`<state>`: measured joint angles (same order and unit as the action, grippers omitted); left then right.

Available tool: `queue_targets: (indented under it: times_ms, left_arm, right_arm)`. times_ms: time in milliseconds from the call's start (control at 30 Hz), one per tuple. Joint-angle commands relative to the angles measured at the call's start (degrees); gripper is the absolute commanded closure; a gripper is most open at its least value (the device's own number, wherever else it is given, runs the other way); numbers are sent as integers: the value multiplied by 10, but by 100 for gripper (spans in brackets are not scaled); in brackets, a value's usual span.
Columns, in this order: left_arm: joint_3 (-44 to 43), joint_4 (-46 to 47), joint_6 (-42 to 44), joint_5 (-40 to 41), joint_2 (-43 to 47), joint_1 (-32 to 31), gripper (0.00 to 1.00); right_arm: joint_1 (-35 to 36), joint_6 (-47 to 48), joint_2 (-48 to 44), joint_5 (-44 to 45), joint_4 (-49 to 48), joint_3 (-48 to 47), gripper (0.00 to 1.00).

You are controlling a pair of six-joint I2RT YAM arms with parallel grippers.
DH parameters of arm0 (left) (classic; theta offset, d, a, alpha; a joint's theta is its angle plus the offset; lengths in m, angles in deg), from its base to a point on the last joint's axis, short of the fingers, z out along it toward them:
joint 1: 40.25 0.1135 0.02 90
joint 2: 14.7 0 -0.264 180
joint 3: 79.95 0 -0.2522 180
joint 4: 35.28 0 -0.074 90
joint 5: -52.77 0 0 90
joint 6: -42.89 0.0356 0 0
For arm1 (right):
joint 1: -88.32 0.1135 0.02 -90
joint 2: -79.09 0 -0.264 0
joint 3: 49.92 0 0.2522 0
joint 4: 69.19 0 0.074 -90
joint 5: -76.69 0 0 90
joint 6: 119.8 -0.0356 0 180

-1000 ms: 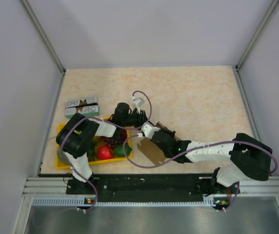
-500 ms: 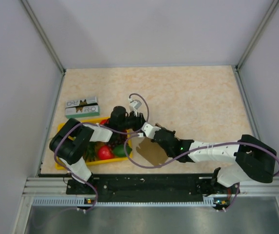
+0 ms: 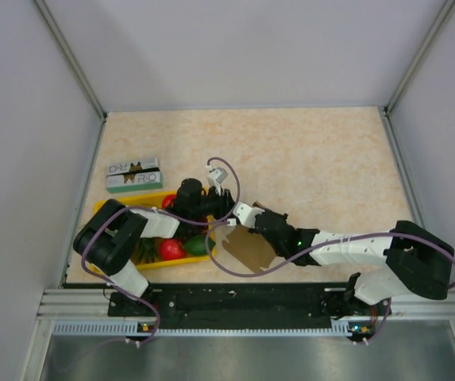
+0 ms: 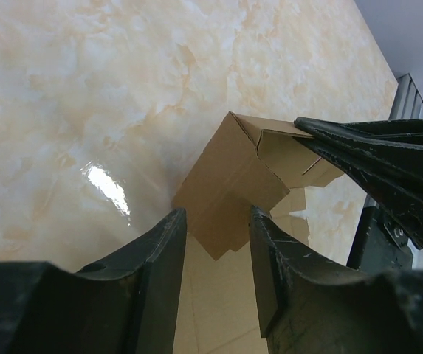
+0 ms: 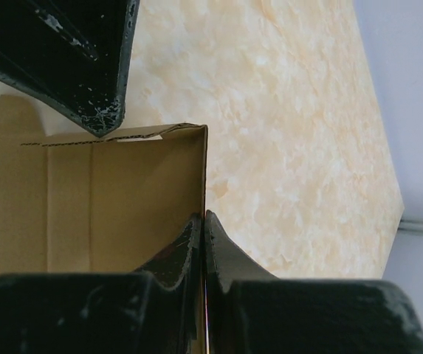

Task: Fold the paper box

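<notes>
Brown paper box point(image 3: 247, 250) sits at the near part of the table point(image 3: 314, 151), just right of the yellow tray point(image 3: 132, 270). It is half-formed, with one wall stood up and a corner already creased. The right pincer point(image 5: 202, 217) is clamped tight on the top edge of that upright wall, the thin card running straight into its closed tips. The left pincer point(image 4: 216, 214) is partly open, with the folded corner showing in the gap beyond its fingers. Nothing looks pinched there, though I can't tell whether a finger brushes the card. Compared with a second ago, the left arm has drawn its elbow back over the tray and its jaws have spread. The right arm has reached further left and carried the box a little nearer the front edge. To me that reads as the left side letting go after pressing a crease, leaving the box to the right pincer alone, with more flaps left to fold. A green-and-white carton point(image 3: 132, 175) lies behind the tray.
</notes>
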<state>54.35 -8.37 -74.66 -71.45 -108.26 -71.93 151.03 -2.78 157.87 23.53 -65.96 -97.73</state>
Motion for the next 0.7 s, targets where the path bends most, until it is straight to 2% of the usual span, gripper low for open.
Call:
queue_targets:
  times_ms: [0, 67, 367, 533, 667]
  left_arm:
    - [-15, 20, -6, 0, 13, -3, 56]
    - [-19, 21, -2, -2, 7, -3, 56]
    - [-12, 58, -18, -16, -4, -3, 53]
    - [-12, 74, -29, -9, -7, -6, 53]
    - [-21, 57, -15, 27, -14, -10, 53]
  right_arm:
    - [-7, 57, -18, -8, -71, 20, 100]
    - [-15, 106, -23, -49, -95, 33, 100]
    - [-64, 185, -55, -160, -92, 32, 100]
    - [-79, 200, -48, -173, -100, 33, 100]
    - [-79, 222, -18, -158, -163, 42, 100]
